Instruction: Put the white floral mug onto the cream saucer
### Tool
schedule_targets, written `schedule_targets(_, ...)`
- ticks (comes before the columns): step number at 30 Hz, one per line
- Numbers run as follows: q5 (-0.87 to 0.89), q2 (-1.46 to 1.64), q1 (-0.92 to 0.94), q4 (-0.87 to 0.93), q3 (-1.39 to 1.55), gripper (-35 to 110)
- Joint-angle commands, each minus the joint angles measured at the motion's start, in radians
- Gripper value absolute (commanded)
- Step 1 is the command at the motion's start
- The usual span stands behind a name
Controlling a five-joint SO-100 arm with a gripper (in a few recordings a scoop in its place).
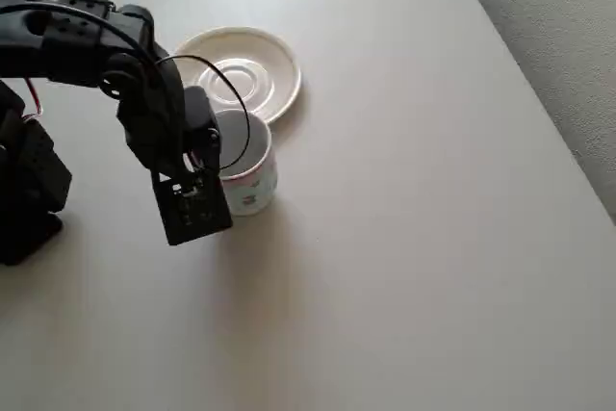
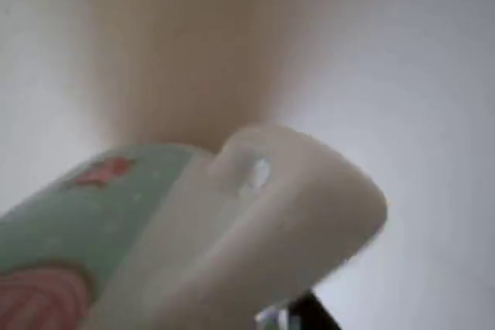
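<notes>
The white floral mug (image 1: 248, 163) is upright just beside the empty cream saucer (image 1: 243, 71), with the gripper (image 1: 204, 156) at its rim, grip state unclear, so placing at least appears left

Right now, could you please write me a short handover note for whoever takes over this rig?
Gripper: at the near-left rim of the white floral mug in the overhead view; the arm's body hides the fingers, so I cannot tell whether it is shut on the mug.
Mug: upright, just in front of the cream saucer, overlapping its near edge in this view. The wrist view shows the mug's side and handle very close.
Done: the approach to the mug; I cannot confirm the grasp or lift.
Left: carry the mug over and set it on the saucer's centre ring.
</notes>
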Motion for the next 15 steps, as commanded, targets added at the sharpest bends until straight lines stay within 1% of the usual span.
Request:
schedule_targets(1, -0.009, 0.272, -0.057, 0.1, -0.026, -2)
schedule_targets(6, 0.006, 0.403, -0.132, 0.225, -0.104, -2)
schedule_targets(10, 0.023, 0.42, -0.204, 0.314, -0.21, -2)
schedule_targets(15, 0.051, 0.431, -0.351, 0.334, -0.268, -2)
